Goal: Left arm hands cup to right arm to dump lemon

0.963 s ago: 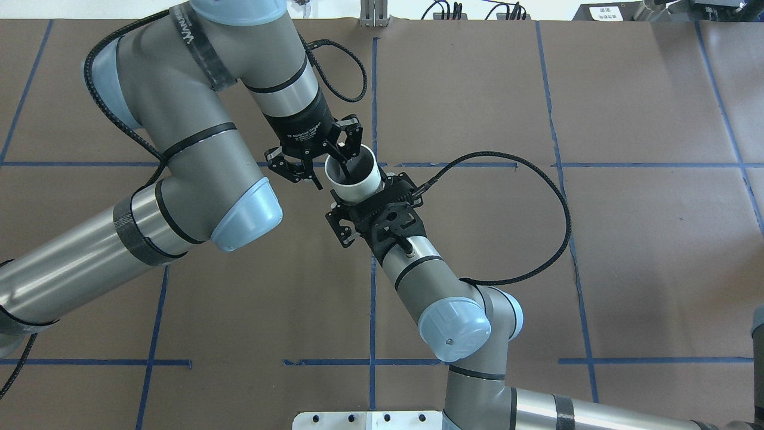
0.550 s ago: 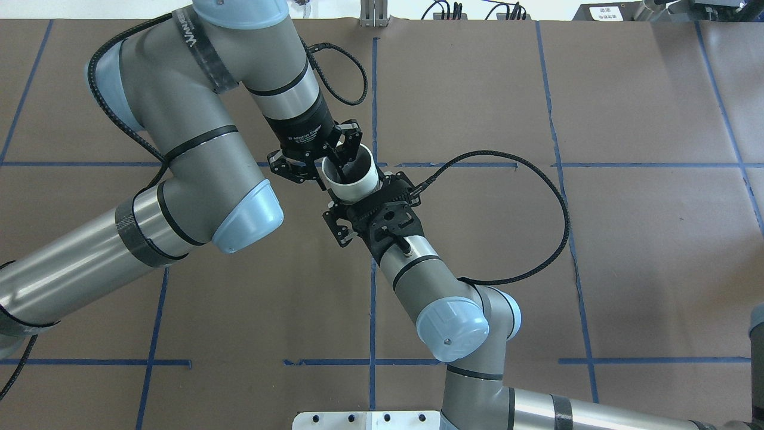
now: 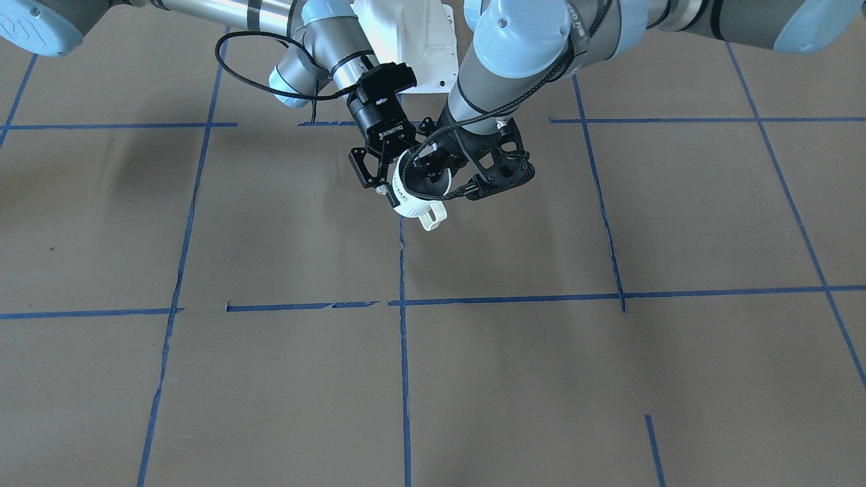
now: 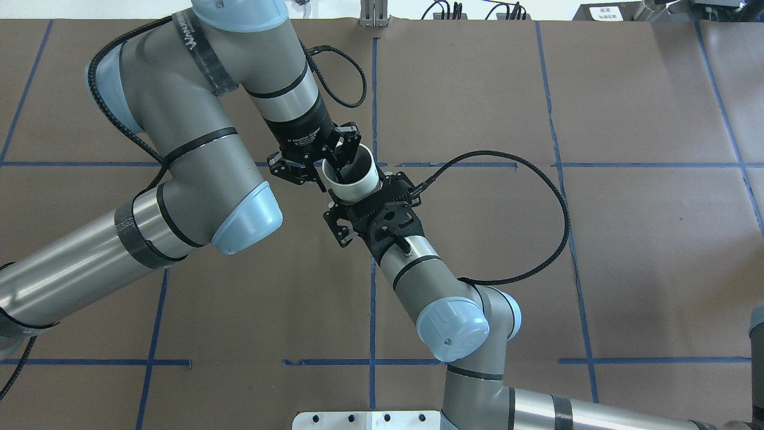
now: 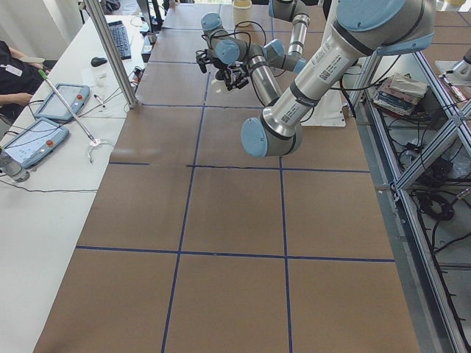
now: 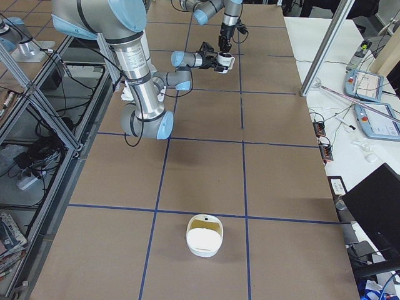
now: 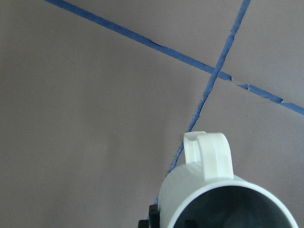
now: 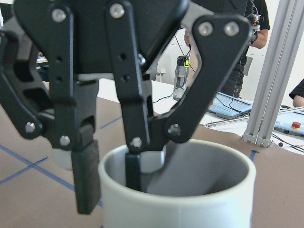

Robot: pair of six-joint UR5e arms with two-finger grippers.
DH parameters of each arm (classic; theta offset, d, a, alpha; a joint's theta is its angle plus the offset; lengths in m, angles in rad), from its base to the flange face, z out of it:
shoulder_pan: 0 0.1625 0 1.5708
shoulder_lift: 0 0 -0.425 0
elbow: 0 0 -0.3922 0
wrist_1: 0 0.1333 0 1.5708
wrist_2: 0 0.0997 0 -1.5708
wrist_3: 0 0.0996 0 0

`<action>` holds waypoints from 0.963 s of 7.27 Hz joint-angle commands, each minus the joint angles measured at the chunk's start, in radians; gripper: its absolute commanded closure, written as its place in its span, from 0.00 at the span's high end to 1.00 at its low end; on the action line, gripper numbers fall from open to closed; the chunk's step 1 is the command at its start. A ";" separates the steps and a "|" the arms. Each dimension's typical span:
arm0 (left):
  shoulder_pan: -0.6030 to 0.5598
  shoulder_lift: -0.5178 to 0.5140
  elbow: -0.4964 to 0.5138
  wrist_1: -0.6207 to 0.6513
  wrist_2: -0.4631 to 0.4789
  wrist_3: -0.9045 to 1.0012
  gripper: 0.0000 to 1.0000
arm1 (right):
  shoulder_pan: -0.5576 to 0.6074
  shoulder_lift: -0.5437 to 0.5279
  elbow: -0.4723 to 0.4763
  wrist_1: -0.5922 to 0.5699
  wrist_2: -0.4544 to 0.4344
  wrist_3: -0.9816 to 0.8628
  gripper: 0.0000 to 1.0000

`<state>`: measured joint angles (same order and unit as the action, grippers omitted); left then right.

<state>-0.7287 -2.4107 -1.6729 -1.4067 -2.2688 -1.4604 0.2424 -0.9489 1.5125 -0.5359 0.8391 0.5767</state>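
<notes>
Step in hand: the mid-air hand-over. Left arm (image 4: pixel 197 155) has its pincer (image 4: pixel 337 162) closing on the cup (image 4: pixel 353 190), one finger inside the mouth and one pad (image 8: pixel 87 175) outside, to pinch the rim wall. The cup is held upright under that pincer, clear of the worktop (image 4: pixel 597 269), handle pointing away from the right pincer (image 3: pixel 387 177). Right arm (image 4: pixel 453 316) has its pincer pushed up against the cup's side, directly across from the left one. It has already closed on the body.

Next move, as I judge it: the left pincer needs a firm squeeze on the rim before the right one lets go and backs away from the body, then carry and tip.

Counts: two arms, two pincers, one cup. Lemon: none seen, as the cup's bottom is hidden from every view. One white tub (image 6: pixel 204 236) sits far from both pincers, with something yellowish at its rim, too small to name
</notes>
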 commanded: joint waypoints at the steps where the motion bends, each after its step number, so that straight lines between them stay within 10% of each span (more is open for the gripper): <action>1: 0.000 -0.002 0.001 0.000 0.000 0.000 0.00 | 0.000 -0.007 0.000 0.001 0.000 0.005 0.95; 7: 0.000 -0.039 0.088 -0.020 0.003 0.002 0.00 | -0.002 -0.011 0.000 0.001 0.002 0.000 0.99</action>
<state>-0.7286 -2.4325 -1.6258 -1.4123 -2.2664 -1.4593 0.2422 -0.9594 1.5125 -0.5355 0.8403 0.5768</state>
